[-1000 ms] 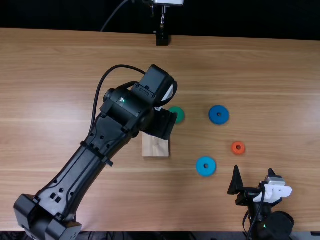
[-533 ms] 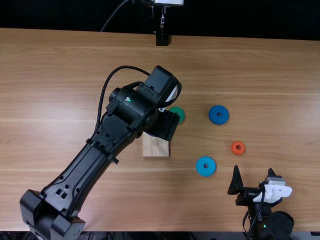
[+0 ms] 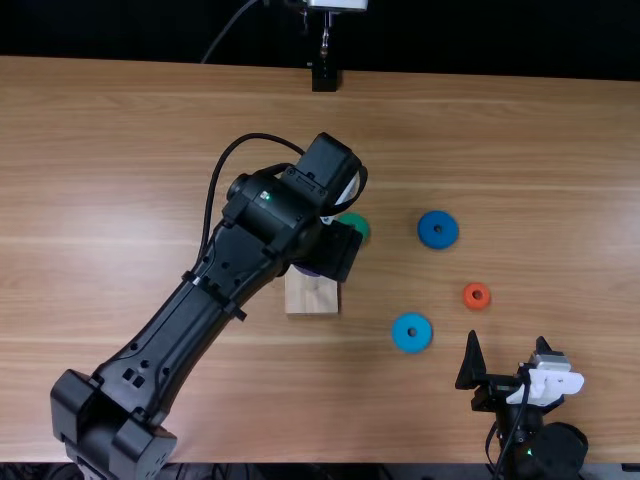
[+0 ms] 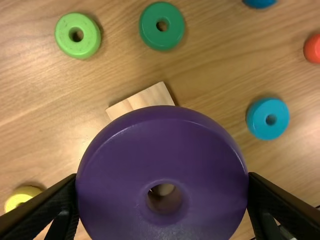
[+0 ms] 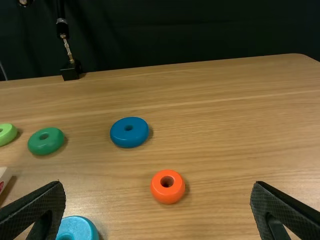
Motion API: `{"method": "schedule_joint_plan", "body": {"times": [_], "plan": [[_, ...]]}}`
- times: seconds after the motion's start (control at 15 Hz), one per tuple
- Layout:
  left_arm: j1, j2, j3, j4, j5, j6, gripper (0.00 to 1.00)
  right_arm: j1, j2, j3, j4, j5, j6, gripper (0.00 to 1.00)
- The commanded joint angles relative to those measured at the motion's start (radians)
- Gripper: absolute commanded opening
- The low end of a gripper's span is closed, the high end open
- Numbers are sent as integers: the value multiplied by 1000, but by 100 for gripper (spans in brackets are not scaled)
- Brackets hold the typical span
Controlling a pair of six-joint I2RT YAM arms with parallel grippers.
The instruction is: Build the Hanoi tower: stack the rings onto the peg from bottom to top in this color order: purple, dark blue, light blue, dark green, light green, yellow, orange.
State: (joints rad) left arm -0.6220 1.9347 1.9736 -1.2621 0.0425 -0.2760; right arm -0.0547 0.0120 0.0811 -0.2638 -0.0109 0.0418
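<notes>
Over the wooden base (image 3: pixel 311 295), my left gripper (image 3: pixel 338 250) hangs with the purple ring (image 3: pixel 307 272) partly hidden beneath it. In the left wrist view my left gripper (image 4: pixel 162 181) is shut on the purple ring (image 4: pixel 162 135), gripped at opposite sides. The ring covers most of the base (image 4: pixel 145 101); pale wood shows through its hole. My right gripper (image 3: pixel 508 342) stands open near the table's near edge, right of the light blue ring (image 3: pixel 412 332). In the right wrist view my right gripper (image 5: pixel 158 183) has nothing between its fingers.
Loose rings lie flat: dark green (image 4: pixel 161 26), light green (image 4: pixel 77 35), yellow (image 4: pixel 22 197), dark blue (image 3: pixel 438 230) and orange (image 3: pixel 477 295). A black stand (image 3: pixel 324 76) is at the far edge. My left arm spans the table left of the base.
My left gripper has shifted a little to the right in the top view, uncovering some of the purple ring above the base. The right arm has kept still.
</notes>
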Motion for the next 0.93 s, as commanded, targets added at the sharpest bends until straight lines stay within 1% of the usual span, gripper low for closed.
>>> {"method": "schedule_joint_plan", "body": {"times": [0.0,0.07,0.13,0.2,0.27,0.47,0.6,0.67,0.87], "plan": [[-2,21,31,-3,15,-57,40,1,-12,-67,-76,-4,-1,100],[-1,20,28,-4,24,-59,74,1,-12,-67,-76,-4,-1,100],[1,18,27,-4,57,-59,96,1,-12,-67,-76,-2,-1,100],[4,18,27,-6,107,-59,100,1,-12,-67,-74,-4,-1,100],[5,17,28,-4,138,-59,100,1,-12,-67,-74,-4,-1,100],[10,15,28,-4,138,-57,100,1,-12,-67,-74,-2,-3,100],[13,10,28,-3,127,-54,100,1,-12,-67,-76,-2,-1,100],[31,10,30,-3,127,-52,100,1,-12,-67,-76,-2,-1,100],[113,1,42,21,127,-50,100,1,-12,-67,-74,-4,-1,100]]}}
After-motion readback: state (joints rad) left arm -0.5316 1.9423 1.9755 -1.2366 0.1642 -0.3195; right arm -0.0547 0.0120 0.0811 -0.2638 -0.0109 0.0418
